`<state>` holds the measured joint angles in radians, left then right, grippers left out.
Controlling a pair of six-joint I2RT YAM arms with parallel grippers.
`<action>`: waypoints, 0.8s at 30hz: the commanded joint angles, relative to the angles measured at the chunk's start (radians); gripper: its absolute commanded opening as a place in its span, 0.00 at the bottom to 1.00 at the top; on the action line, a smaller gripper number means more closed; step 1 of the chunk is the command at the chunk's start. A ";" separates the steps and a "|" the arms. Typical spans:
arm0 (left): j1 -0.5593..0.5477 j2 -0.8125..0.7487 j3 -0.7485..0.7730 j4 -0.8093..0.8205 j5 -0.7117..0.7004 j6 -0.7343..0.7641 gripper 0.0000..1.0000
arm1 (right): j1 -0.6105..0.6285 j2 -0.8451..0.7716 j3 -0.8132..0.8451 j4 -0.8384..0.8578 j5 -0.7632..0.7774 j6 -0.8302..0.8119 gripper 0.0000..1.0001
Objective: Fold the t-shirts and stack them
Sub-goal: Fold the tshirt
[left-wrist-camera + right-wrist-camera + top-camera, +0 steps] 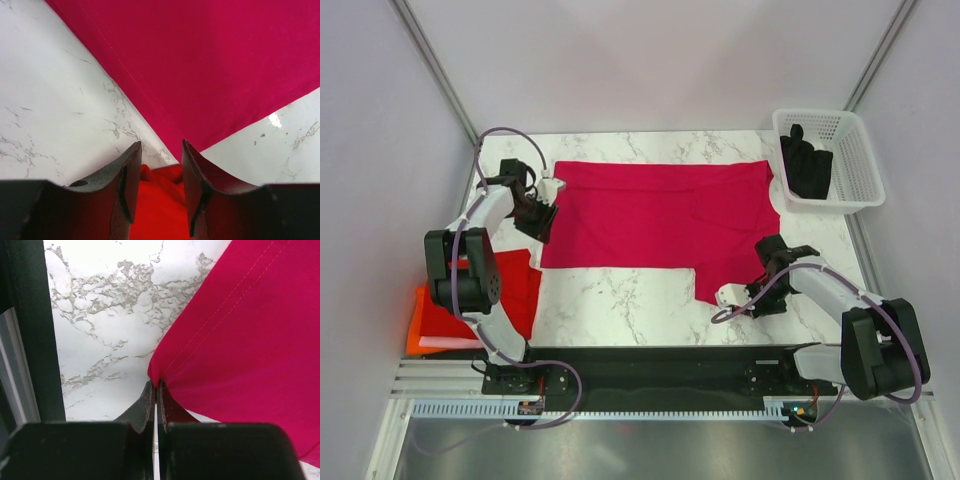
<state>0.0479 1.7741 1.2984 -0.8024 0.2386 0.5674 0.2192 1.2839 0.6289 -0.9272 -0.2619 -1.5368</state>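
The raspberry-crimson t-shirt (660, 215) lies spread flat across the middle of the table. My right gripper (725, 296) is shut on the shirt's near right corner; in the right wrist view (156, 385) the jaws pinch the hem of the cloth (240, 340). My left gripper (542, 225) is open and empty at the shirt's left edge. In the left wrist view (161, 150) its jaws stand apart above the shirt's near left corner (200, 65) and a brighter red t-shirt (160, 205). That red shirt (515, 285) lies on an orange one (425, 325) at the front left.
A white lattice basket (855, 185) stands at the back right with dark cloth (807, 165) in it. The black rail (660, 365) runs along the near table edge, close to my right gripper. Bare marble (620, 295) shows in front of the crimson shirt.
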 commanded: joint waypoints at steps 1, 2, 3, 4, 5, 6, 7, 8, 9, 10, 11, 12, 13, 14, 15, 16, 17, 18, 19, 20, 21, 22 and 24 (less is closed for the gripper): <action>0.000 0.022 -0.005 -0.024 0.007 0.043 0.44 | 0.000 0.040 0.012 0.051 0.016 0.007 0.00; 0.001 0.025 -0.008 -0.024 0.001 0.052 0.44 | 0.000 0.043 0.017 0.051 0.019 0.009 0.00; 0.001 0.025 -0.022 -0.027 -0.007 0.057 0.43 | 0.000 0.049 0.023 0.051 0.023 0.012 0.00; 0.001 0.024 -0.030 -0.030 -0.010 0.060 0.43 | 0.000 0.048 0.025 0.053 0.023 0.014 0.00; 0.000 0.021 -0.042 -0.032 -0.013 0.061 0.43 | -0.001 0.049 0.025 0.053 0.024 0.014 0.00; 0.000 0.018 -0.065 -0.032 -0.010 0.063 0.43 | 0.000 0.051 0.026 0.054 0.023 0.017 0.00; 0.000 0.016 -0.077 -0.032 -0.010 0.058 0.43 | 0.000 0.051 0.026 0.056 0.023 0.020 0.00; 0.000 0.018 -0.088 -0.031 -0.004 0.052 0.43 | 0.000 0.054 0.026 0.057 0.021 0.024 0.00; 0.000 0.025 -0.106 -0.029 -0.004 0.052 0.43 | 0.000 0.057 0.026 0.057 0.018 0.029 0.00; 0.000 0.030 -0.111 -0.026 -0.004 0.051 0.43 | 0.000 0.058 0.026 0.056 0.015 0.032 0.00; -0.002 0.033 -0.117 -0.020 -0.007 0.046 0.43 | 0.000 0.058 0.029 0.056 0.013 0.033 0.00; 0.000 0.038 -0.125 -0.014 -0.018 0.046 0.43 | 0.002 0.061 0.029 0.056 0.013 0.035 0.00; 0.000 0.041 -0.128 -0.009 -0.019 0.045 0.44 | 0.000 0.061 0.031 0.056 0.015 0.037 0.00; 0.000 0.045 -0.132 0.000 -0.019 0.043 0.43 | 0.003 0.063 0.031 0.057 0.015 0.037 0.00; 0.000 0.050 -0.136 0.002 -0.015 0.040 0.44 | 0.000 0.064 0.031 0.057 0.016 0.035 0.00; -0.002 0.060 -0.134 0.002 -0.015 0.037 0.43 | 0.002 0.065 0.032 0.057 0.019 0.033 0.00; -0.002 0.067 -0.134 0.003 -0.012 0.031 0.43 | 0.003 0.068 0.035 0.057 0.020 0.035 0.00; 0.000 0.070 -0.136 0.005 -0.010 0.031 0.43 | 0.002 0.071 0.038 0.057 0.020 0.037 0.00; 0.000 0.074 -0.136 0.005 -0.009 0.029 0.43 | 0.002 0.072 0.040 0.057 0.020 0.041 0.00; 0.000 0.079 -0.136 0.008 -0.004 0.026 0.43 | 0.003 0.074 0.041 0.057 0.020 0.044 0.00; -0.003 0.081 -0.140 0.008 -0.001 0.026 0.41 | 0.002 0.074 0.041 0.057 0.018 0.044 0.00; -0.003 0.084 -0.143 0.008 0.001 0.026 0.38 | 0.002 0.074 0.040 0.056 0.018 0.044 0.00; -0.010 0.084 -0.154 0.006 0.005 0.028 0.29 | 0.002 0.072 0.035 0.063 0.016 0.050 0.00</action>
<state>0.0479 1.8240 1.1709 -0.8089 0.2234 0.5842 0.2192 1.3369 0.6666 -0.9306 -0.2520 -1.4853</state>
